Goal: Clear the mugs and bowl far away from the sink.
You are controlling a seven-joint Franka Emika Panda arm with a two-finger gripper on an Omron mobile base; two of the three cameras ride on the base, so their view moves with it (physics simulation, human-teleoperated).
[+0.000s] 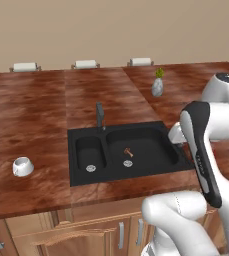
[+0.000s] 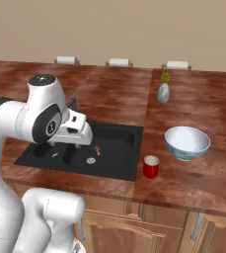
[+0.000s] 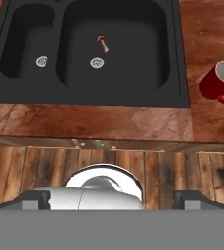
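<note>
Tool (image 3: 111,197) released, empty, above black two-basin sink (image 3: 89,49) front edge. Step: approach not begun. Next: reach glossy red mug (image 3: 216,83) just right of sink, grasp.

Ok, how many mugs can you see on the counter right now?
2. The glossy red mug stands right of the black two-basin sink, near the counter's front edge; the plain white mug sits well left of the sink. None looks hidden.

A rendered home kitchen: a reddish-brown wooden worktop (image 1: 31,110) holds a black two-basin sink (image 1: 128,150) with a slim dark faucet (image 1: 100,115). Wooden cabinet doors with metal handles (image 2: 119,232) run below its front edge, and white-seated stools (image 1: 86,64) line the far edge against a beige wall.
</note>
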